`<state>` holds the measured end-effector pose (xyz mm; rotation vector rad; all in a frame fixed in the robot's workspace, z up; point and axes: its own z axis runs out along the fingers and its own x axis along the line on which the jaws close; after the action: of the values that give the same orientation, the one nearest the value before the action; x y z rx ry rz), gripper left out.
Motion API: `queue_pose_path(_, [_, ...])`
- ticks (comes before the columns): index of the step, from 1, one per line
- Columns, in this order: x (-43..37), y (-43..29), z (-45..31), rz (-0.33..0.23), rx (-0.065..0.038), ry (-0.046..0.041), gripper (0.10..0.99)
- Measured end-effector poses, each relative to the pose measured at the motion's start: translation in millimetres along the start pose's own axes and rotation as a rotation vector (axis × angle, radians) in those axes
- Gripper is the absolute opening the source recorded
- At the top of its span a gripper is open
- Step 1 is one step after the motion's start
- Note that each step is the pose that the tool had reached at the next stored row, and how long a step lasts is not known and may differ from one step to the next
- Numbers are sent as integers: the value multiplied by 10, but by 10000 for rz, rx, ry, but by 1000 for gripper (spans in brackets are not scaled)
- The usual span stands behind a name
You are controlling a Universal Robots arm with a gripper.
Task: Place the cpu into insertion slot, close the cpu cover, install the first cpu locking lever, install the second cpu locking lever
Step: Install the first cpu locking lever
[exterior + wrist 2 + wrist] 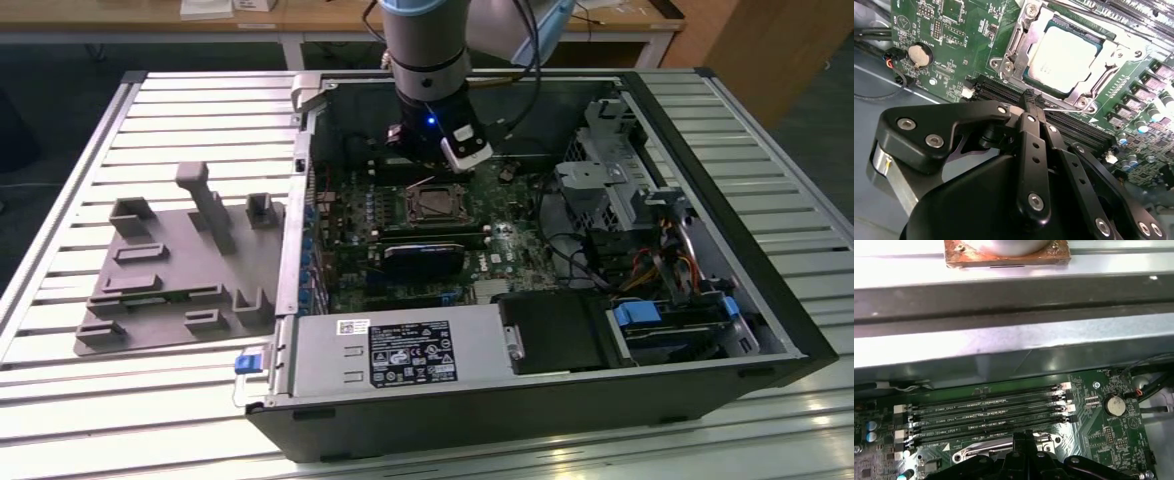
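Note:
The cpu [1064, 55], with its dull silver top, lies flat in the insertion slot [437, 203] of the green motherboard. The cpu cover [1021, 32], a silver frame, is down around it. My gripper [1030, 97] has its black fingers pressed together, with nothing visible between them. The tips hover over the memory slots, just beside the socket's edge. A thin silver rod [1066, 107] runs along that edge right by the tips. In the first wrist view the gripper [1024, 439] points at the socket frame [979, 454]. In the exterior view the gripper [434, 165] hangs just behind the socket.
Long black memory slots [989, 412] run beside the socket, and a coin battery [920, 55] sits further off. A black card [427, 255], the power supply [400, 355] and drive bays [667, 320] crowd the case. A grey fixture [174, 270] lies on the slatted table.

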<state>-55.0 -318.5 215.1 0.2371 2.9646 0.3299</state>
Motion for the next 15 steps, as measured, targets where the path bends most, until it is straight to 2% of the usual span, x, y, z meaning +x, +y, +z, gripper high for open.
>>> queue_pose_path(15, [28,68,39,644,130,-168,102])
